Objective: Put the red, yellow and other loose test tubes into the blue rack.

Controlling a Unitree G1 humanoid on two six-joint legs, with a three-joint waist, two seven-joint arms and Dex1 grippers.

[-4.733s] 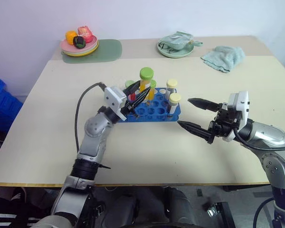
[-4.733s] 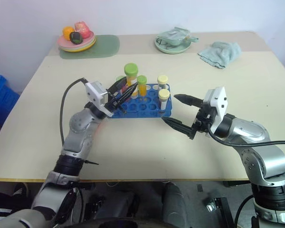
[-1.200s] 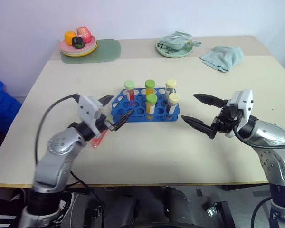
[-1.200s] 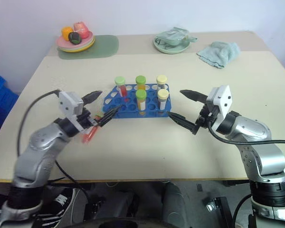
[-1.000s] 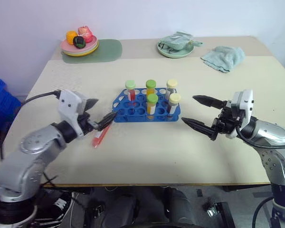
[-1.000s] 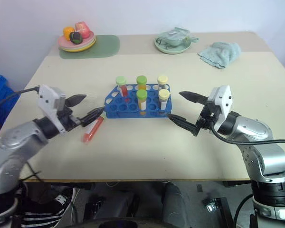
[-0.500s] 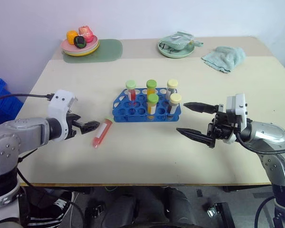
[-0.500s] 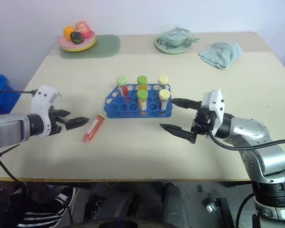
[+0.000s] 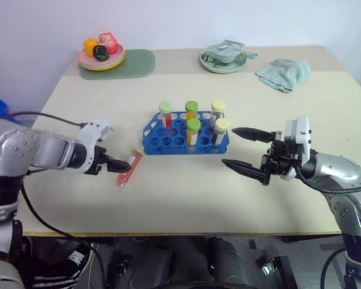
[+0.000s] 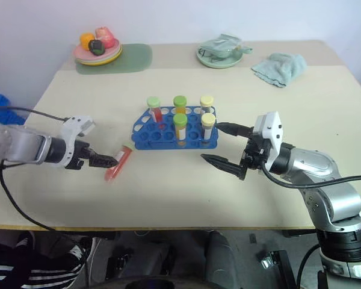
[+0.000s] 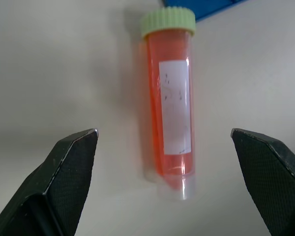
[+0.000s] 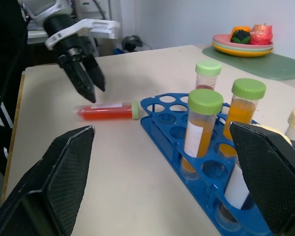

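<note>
A loose test tube (image 9: 127, 169) with red liquid, a white label and a green cap lies flat on the table, just left of the blue rack (image 9: 168, 143). My left gripper (image 9: 115, 164) is open and points down at this tube; in the left wrist view its fingers (image 11: 71, 164) stand either side of the tube (image 11: 170, 103) without touching it. Several capped tubes stand upright in the rack: a red one (image 9: 165, 114), two yellow-orange ones (image 9: 192, 130) and two pale-capped ones (image 9: 221, 130). Right of the rack, my right gripper (image 9: 230, 146) hangs open and empty.
A plate of toy fruit (image 9: 101, 53) on a green mat sits at the back left. At the back right are a green plate with a cloth (image 9: 223, 57) and a crumpled teal towel (image 9: 283, 73). The near table edge runs just below both arms.
My left arm has swung down and outward, and its gripper has tilted down over the lying red tube. The tube, the rack and my right gripper have stayed in place.
</note>
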